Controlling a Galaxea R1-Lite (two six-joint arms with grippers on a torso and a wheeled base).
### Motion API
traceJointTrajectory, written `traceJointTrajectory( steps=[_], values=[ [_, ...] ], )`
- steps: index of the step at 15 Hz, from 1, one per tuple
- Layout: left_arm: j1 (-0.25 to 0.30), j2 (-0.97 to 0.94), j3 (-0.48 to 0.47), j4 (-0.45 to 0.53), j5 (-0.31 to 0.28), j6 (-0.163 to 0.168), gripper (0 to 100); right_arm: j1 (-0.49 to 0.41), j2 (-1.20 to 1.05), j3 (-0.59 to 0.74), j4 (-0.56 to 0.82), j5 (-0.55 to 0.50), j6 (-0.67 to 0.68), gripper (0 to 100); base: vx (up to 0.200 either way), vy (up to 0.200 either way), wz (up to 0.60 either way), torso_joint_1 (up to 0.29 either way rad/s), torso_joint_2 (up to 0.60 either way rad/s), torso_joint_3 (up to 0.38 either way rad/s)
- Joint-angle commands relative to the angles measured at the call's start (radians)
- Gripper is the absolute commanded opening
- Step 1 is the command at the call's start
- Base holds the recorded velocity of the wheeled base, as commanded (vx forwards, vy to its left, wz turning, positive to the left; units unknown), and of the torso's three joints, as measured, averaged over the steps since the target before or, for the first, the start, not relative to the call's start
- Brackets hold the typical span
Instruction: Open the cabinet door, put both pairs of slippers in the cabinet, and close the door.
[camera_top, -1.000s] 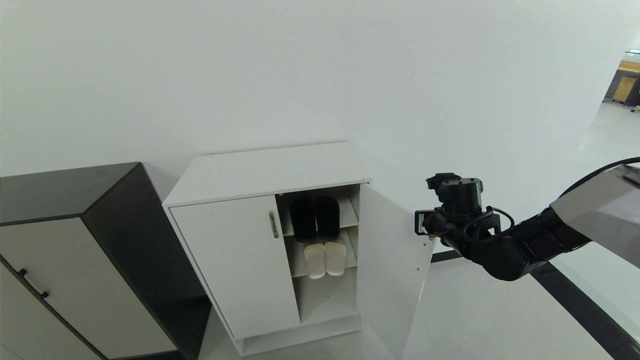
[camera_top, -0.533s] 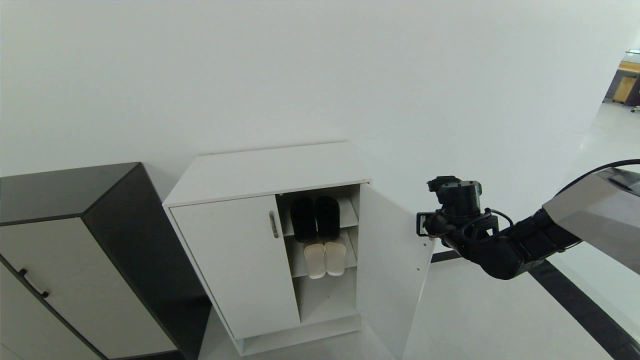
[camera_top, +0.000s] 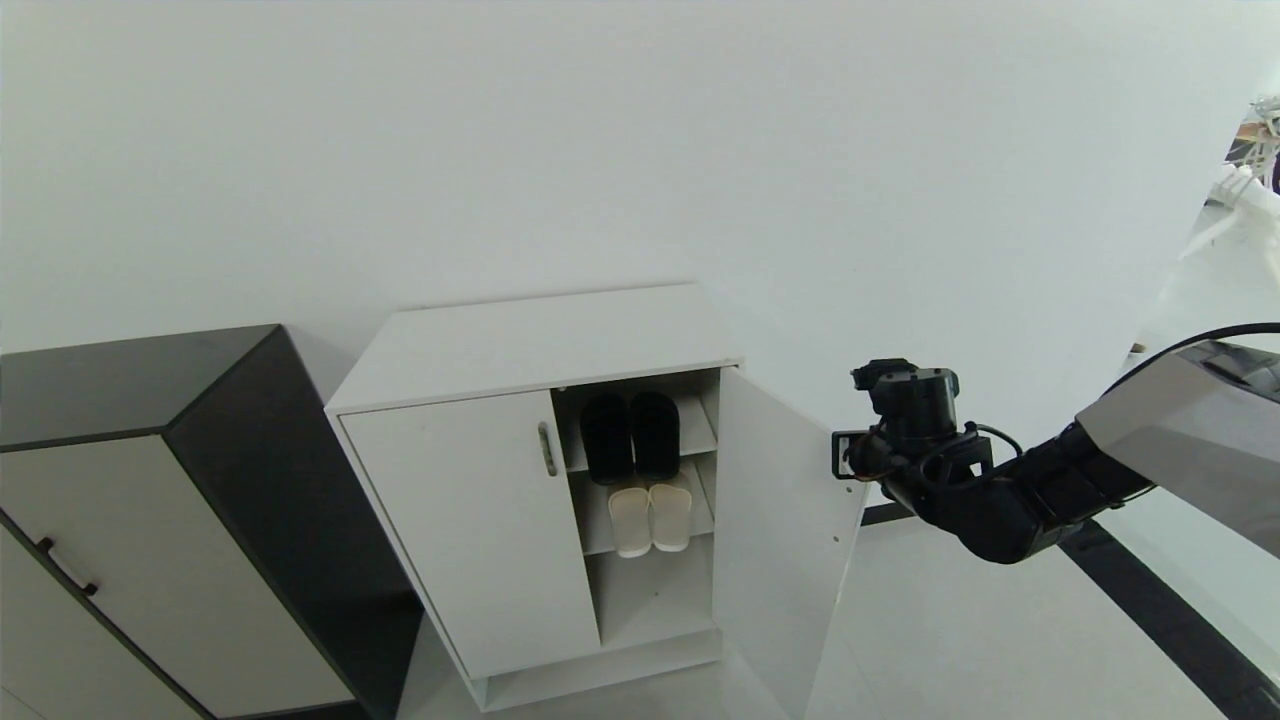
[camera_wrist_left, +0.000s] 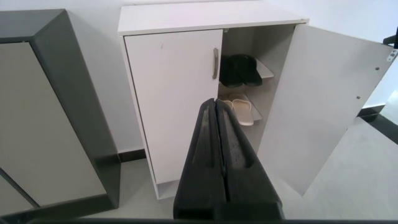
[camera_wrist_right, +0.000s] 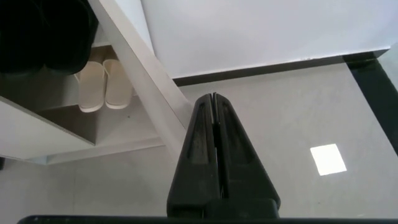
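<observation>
The white cabinet (camera_top: 530, 340) stands against the wall with its right door (camera_top: 780, 520) swung open and its left door (camera_top: 480, 530) closed. A black pair of slippers (camera_top: 632, 435) lies on the top shelf and a white pair (camera_top: 650, 518) on the shelf below. My right gripper (camera_top: 842, 455) is shut and empty, its tip at the outer side of the open door near the free edge (camera_wrist_right: 155, 93). The right wrist view shows the shut right gripper (camera_wrist_right: 214, 98) beside the white slippers (camera_wrist_right: 104, 84). My left gripper (camera_wrist_left: 216, 102) is shut and empty, held well back from the cabinet front (camera_wrist_left: 174, 99).
A dark cabinet (camera_top: 150, 480) with light doors stands to the left of the white one, with a clear gap between them. The closed left door carries a vertical handle (camera_top: 547, 448). A black floor stripe (camera_top: 1150, 600) runs along the right. The bottom compartment (camera_top: 655, 595) holds nothing.
My right gripper has dropped slightly beside the open door's edge. The door, the slippers and the left arm have not visibly moved.
</observation>
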Motion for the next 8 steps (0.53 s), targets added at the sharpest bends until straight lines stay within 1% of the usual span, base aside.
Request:
traceJointTrajectory(
  steps=[1, 6, 8],
  values=[
    [0.000, 0.001, 0.000, 0.000, 0.000, -0.001, 0, 0.014, -0.008, 0.009, 0.000, -0.002, 0.000, 0, 0.000, 0.000, 0.00, 0.000, 0.00, 0.000],
    [0.000, 0.001, 0.000, 0.000, 0.000, -0.001, 0, 0.200, -0.151, 0.148, -0.012, -0.003, 0.001, 0, 0.000, 0.000, 0.00, 0.000, 0.00, 0.000],
    [0.000, 0.001, 0.000, 0.000, 0.000, -0.001, 0, 0.251, -0.183, 0.172, -0.016, -0.003, 0.005, 0, 0.000, 0.000, 0.00, 0.000, 0.00, 0.000]
  ],
)
